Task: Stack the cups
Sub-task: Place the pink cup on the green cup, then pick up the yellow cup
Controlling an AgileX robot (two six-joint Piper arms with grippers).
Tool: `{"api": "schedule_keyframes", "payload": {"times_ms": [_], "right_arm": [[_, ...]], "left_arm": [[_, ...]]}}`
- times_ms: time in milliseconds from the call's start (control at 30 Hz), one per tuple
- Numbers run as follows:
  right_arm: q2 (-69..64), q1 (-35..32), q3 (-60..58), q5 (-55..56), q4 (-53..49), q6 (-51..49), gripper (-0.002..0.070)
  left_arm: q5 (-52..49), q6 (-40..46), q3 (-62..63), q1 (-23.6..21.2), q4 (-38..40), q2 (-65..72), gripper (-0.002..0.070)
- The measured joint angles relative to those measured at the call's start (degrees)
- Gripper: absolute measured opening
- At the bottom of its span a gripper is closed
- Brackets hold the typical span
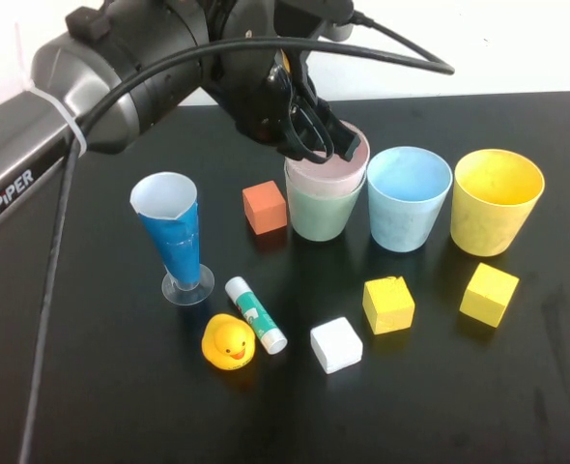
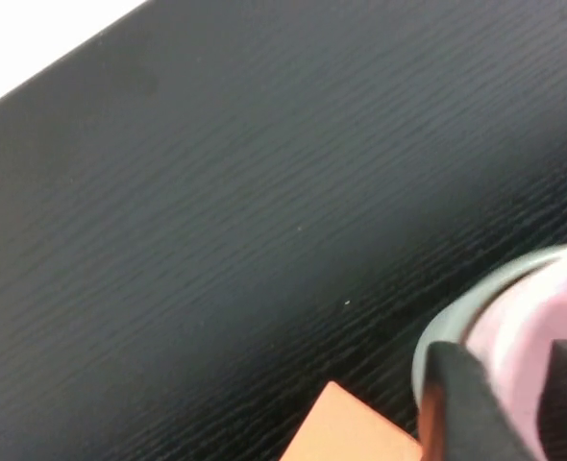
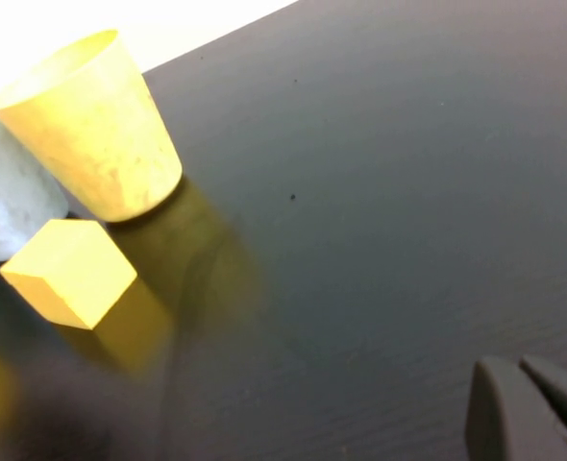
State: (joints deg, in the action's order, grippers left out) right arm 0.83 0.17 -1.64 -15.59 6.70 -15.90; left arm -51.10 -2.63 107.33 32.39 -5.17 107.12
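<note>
A pale pink cup [image 1: 326, 174] sits nested inside the pale green cup [image 1: 319, 215] at the table's middle back. My left gripper [image 1: 328, 143] hangs over the pink cup's rim, open, one finger outside the wall and one inside. The left wrist view shows the same: dark fingers [image 2: 461, 389] astride the pink cup [image 2: 524, 336], with the green cup's rim [image 2: 456, 312] under it. To the right stand the light blue cup [image 1: 408, 198] and the yellow cup [image 1: 496, 201]. My right gripper [image 3: 529, 399] is shut over bare table, well away from the yellow cup [image 3: 91, 125].
A tall blue cone glass [image 1: 174, 237] stands at the left, with an orange cube [image 1: 264, 207] beside the stacked cups. In front lie a glue stick [image 1: 256, 314], a rubber duck [image 1: 229, 342], a white cube [image 1: 336, 345] and two yellow cubes [image 1: 388, 304] [image 1: 489, 294].
</note>
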Motion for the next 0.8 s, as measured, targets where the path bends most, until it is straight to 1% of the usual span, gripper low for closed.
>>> {"api": "schedule_keyframes", "payload": {"times_ms": [100,200,267,333,400,467,600,667,800], "right_arm": [[0.0,0.0,0.0,0.0,0.35,-0.01,-0.0003],[0.0,0.0,0.0,0.12,1.32,-0.01,-0.0003],[0.0,0.0,0.0,0.52,2.03,0.1,-0.0003],[0.0,0.0,0.49,0.41,2.52,0.1,-0.0003],[0.0,0.0,2.51,-0.43,2.67,1.08,-0.0003],[0.0,0.0,6.28,-1.98,2.67,3.71,-0.0003],[-1.89,0.0,15.05,-8.09,2.38,9.87,-0.0003],[-5.52,0.0,19.81,-12.62,1.92,14.05,-0.0003],[-14.78,0.0,28.55,-21.91,0.39,23.79,-0.0003]], "left_arm": [[0.0,-0.62,0.0,0.0,0.0,0.0,0.0239],[0.0,-0.71,0.0,0.0,0.0,-0.46,0.0249],[0.0,-0.45,0.0,0.0,-0.44,-1.54,0.0244],[0.0,1.76,-0.23,0.0,-0.65,-3.73,0.02],[0.0,4.56,-0.79,0.0,-0.92,-6.58,0.0112],[0.14,6.19,-2.56,0.0,-1.13,-9.89,0.0048],[1.52,7.57,-10.23,0.0,-1.3,-17.07,0.0012],[3.55,7.93,-17.07,0.0,-1.0,-21.84,0.0006],[9.98,7.92,-32.71,0.0,2.52,-32.38,0.0003]]}}
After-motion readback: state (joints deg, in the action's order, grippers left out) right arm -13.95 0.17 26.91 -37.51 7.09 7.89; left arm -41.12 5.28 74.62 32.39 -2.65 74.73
